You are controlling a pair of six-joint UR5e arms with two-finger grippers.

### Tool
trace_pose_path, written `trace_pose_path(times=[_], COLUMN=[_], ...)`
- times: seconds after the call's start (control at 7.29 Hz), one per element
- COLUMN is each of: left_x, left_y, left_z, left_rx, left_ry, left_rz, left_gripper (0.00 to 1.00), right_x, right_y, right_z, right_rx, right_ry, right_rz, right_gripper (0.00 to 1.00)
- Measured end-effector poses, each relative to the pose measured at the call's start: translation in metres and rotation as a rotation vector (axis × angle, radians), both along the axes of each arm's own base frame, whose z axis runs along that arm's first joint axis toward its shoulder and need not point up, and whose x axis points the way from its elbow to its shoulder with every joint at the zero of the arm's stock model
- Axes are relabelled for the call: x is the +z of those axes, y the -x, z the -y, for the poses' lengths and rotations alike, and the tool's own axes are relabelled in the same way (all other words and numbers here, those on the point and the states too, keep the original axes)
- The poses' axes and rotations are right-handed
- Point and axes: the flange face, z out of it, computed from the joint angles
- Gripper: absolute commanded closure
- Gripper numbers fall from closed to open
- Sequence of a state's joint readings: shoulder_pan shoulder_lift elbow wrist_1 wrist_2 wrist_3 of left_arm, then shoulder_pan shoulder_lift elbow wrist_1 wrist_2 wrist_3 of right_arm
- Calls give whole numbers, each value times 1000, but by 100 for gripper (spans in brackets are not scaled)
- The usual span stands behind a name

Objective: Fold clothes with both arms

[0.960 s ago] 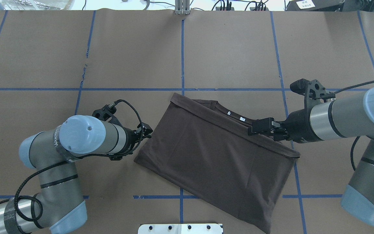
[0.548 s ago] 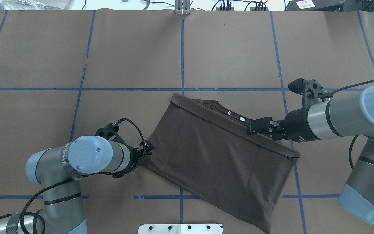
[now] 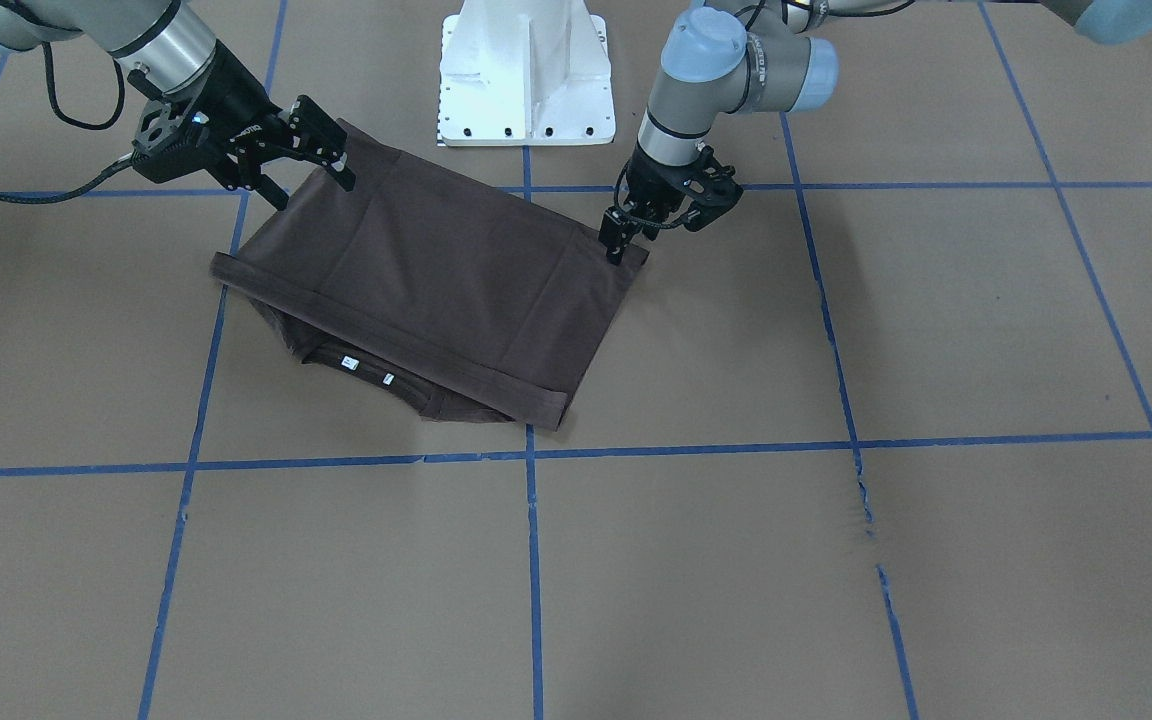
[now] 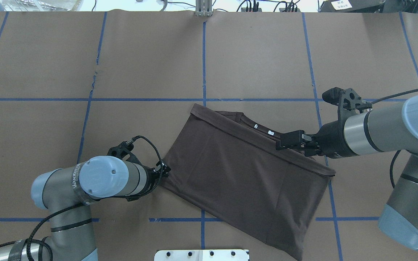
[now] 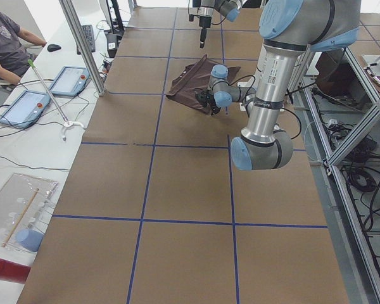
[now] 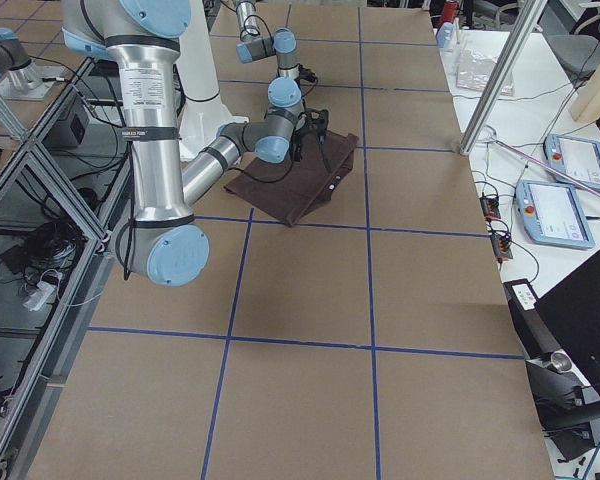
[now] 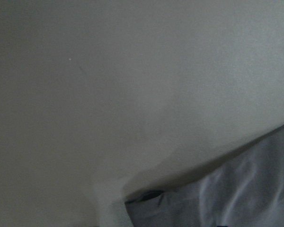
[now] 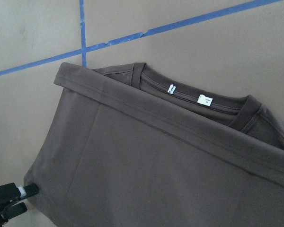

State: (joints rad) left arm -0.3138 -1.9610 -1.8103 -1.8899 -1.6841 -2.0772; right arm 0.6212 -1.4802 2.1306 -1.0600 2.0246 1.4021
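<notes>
The dark brown T-shirt (image 4: 238, 174) lies folded in half on the brown paper table, its collar with white tags (image 8: 189, 97) peeking out at the far edge. My left gripper (image 4: 164, 169) is low at the shirt's left corner; the right wrist view shows its fingertips (image 8: 26, 190) wide apart beside that corner, with no fabric between them. My right gripper (image 4: 281, 142) hovers open and empty above the shirt's hem, near the collar. In the front view the shirt (image 3: 436, 280) lies between the left gripper (image 3: 621, 245) and the right gripper (image 3: 331, 150).
The white base pedestal (image 3: 526, 70) stands just off the shirt's near edge. Blue tape lines cross the paper, with a small tear (image 4: 94, 78) at the far left. An operators' bench with tablets (image 5: 25, 107) and a seated person (image 5: 6, 38) runs along the far side.
My left arm has moved a little toward me, bringing its gripper down to the shirt's left corner. The right gripper has barely moved. The shirt lies as before.
</notes>
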Motion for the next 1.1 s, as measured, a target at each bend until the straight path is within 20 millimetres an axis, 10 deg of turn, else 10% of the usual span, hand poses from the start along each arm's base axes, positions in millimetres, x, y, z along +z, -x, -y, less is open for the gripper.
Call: trace_pose_path(times=[0.27, 1.1], left_x=[0, -9], left_y=[-1, 9], left_z=[0, 9], left_rx=[-1, 0], left_ry=[3, -18], left_rz=[9, 20], left_gripper=[99, 100], right_x=[-2, 5], right_y=[0, 4], right_z=[0, 3], right_rx=[0, 1], right_ry=[-2, 7], right_rz=[3, -9], right_gripper=[0, 0])
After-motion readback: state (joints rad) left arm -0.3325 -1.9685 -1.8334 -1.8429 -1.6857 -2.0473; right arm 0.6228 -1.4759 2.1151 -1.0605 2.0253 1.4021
